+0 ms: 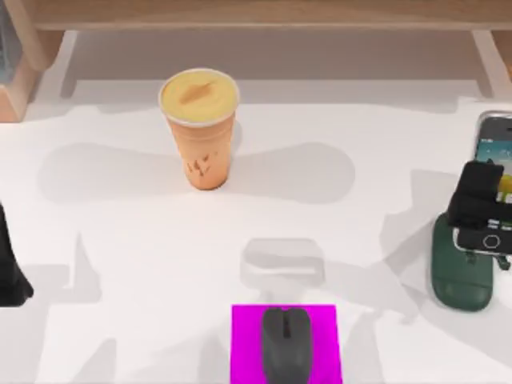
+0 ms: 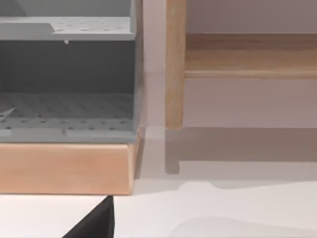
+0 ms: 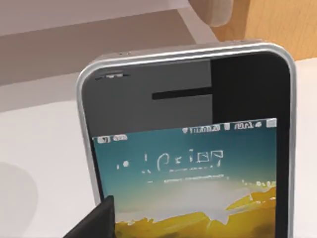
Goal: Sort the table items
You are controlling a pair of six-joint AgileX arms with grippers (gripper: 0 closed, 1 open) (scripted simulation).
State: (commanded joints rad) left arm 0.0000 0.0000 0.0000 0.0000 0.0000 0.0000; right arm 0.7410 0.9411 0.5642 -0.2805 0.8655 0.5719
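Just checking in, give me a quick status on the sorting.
Right tool over smartphone at dark green stand, table's right edge. Left arm parked left. Mouse on magenta square. Orange cup standing apart.

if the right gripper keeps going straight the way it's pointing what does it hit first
Most likely the smartphone: the right gripper sits right over it above the dark green stand, with the screen close ahead in the right wrist view.

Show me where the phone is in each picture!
Top view: the smartphone is at the table's right edge, partly under the right pincer, leaning over the green stand.
Left wrist view: not there.
Right wrist view: smartphone close up.
Shared landmark: the white table.
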